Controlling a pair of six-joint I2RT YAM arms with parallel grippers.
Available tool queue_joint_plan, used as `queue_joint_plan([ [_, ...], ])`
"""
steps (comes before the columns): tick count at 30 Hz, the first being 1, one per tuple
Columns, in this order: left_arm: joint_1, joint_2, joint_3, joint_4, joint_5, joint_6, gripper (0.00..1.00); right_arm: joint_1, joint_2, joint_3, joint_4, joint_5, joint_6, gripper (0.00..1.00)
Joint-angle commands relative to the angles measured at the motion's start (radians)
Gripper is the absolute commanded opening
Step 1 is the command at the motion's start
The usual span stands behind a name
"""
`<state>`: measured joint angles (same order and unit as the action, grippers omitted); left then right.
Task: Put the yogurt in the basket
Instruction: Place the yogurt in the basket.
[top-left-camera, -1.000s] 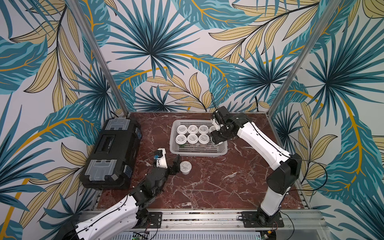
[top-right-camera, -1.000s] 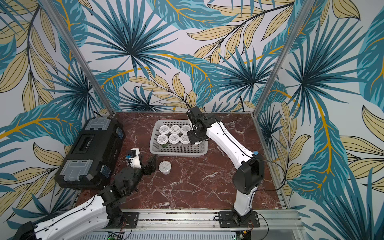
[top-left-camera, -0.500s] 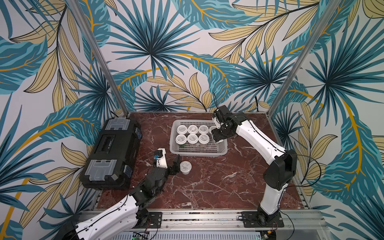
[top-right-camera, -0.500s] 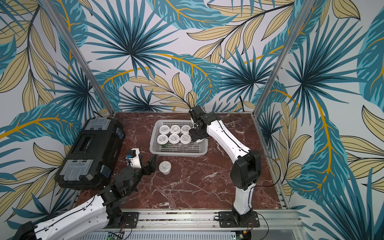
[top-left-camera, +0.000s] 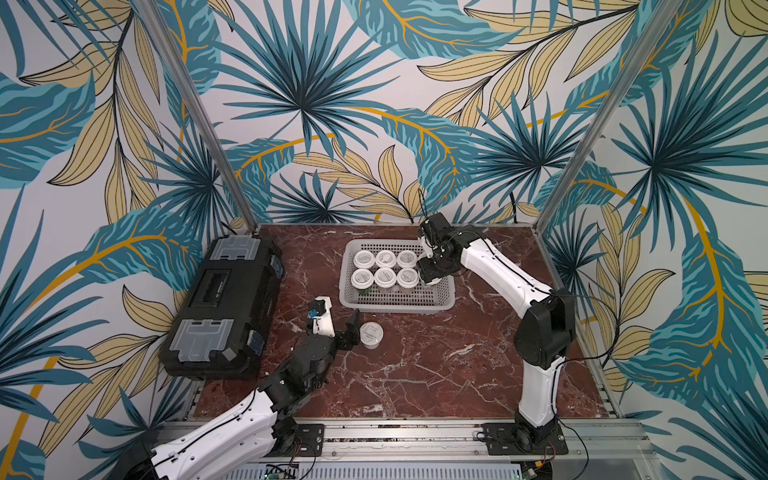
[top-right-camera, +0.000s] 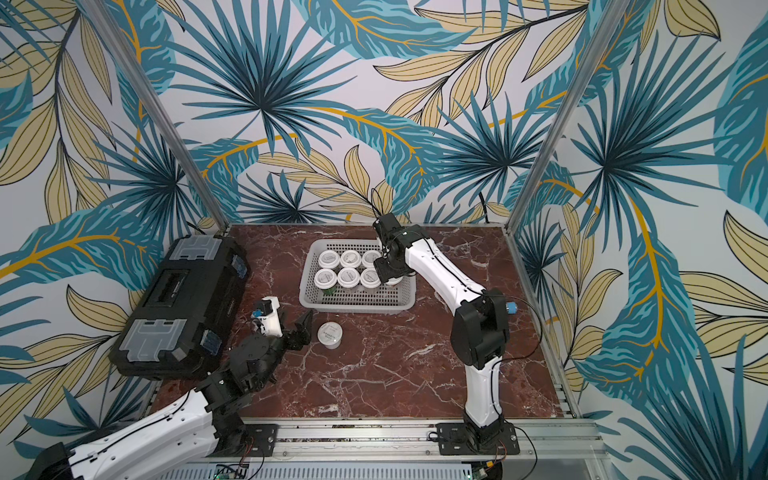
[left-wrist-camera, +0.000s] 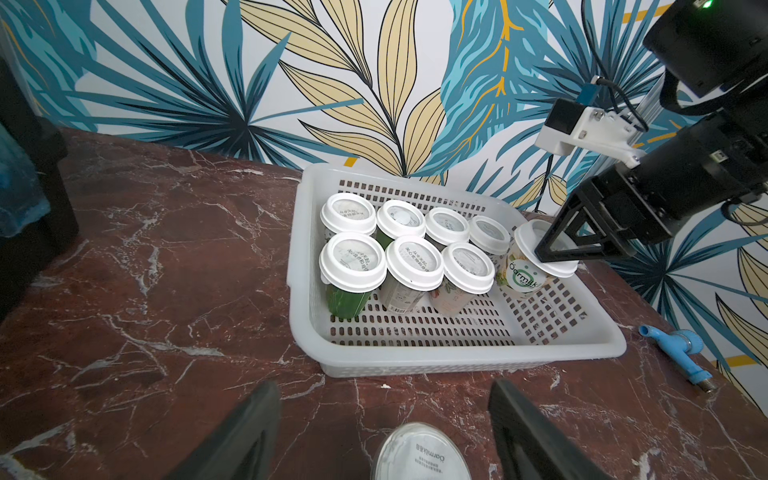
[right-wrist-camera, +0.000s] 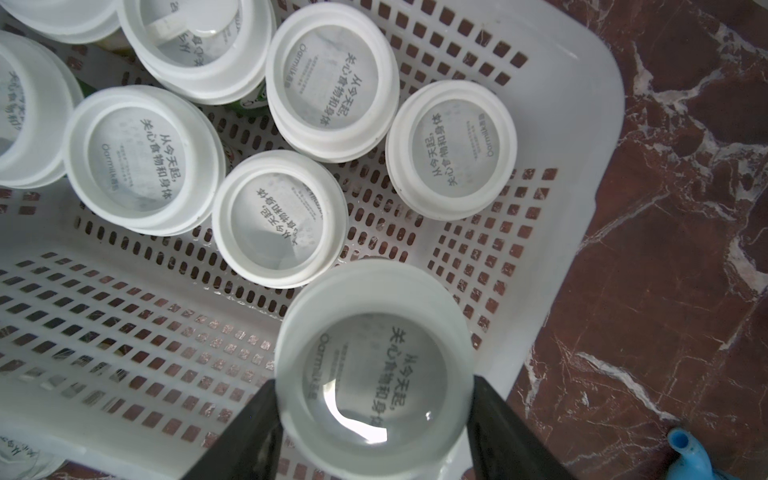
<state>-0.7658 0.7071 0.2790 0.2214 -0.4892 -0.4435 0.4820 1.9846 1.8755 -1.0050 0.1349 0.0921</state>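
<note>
Up top first, in both top views: the basket (top-left-camera: 395, 305) sits toward 12 o'clock on the marble table (top-left-camera: 415, 374). The packed cups (top-left-camera: 385, 277) fill its 9 o'clock end, six white lids showing. The right gripper (top-left-camera: 432, 272) is down at the 3 o'clock end, clamped on a yogurt cup (top-left-camera: 430, 283). One loose cup (top-left-camera: 371, 333) stands outside on the table at the basket's 6 o'clock, just beside the left gripper (top-left-camera: 351, 330). The black case (top-left-camera: 224, 307) is off at 9 o'clock.

Over to the left wrist: that gripper's fingers (left-wrist-camera: 253, 424) are spread wide and hold nothing. The loose cup (left-wrist-camera: 419, 453) shows between them, close to the camera; whether they bracket it, I cannot tell. The packed cups (left-wrist-camera: 413, 262) count seven here. The yogurt cup (left-wrist-camera: 524, 280) hangs slightly tilted inside the basket, pinched at the lid. Touching the floor or not? Can't say. It has a clear-whitish body and a green-ringed "Oarmilk" label.

Right wrist: black fingers (right-wrist-camera: 249, 436) flank the lid, grey print on white, with the perforated floor beneath. A blue plastic piece (right-wrist-camera: 690, 453) lies on the table outside.

My call on handling: these look light, thin-walled and smooth. Squeeze the body and it likely flexes or slips. The stiffer lid collar is the place to grip, and gently, since a snap-on lid could pop
</note>
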Motion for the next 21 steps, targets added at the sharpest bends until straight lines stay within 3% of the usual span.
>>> queue_joint_plan([
  [1,0.005,0.004,-0.013,0.024,0.006,-0.004,0.83,-0.010,0.020,-0.005,0.031,0.005,-0.013,0.68],
  [21,0.005,0.029,-0.002,0.027,0.009,-0.004,0.83,-0.037,0.099,-0.016,0.086,-0.023,-0.019,0.67],
])
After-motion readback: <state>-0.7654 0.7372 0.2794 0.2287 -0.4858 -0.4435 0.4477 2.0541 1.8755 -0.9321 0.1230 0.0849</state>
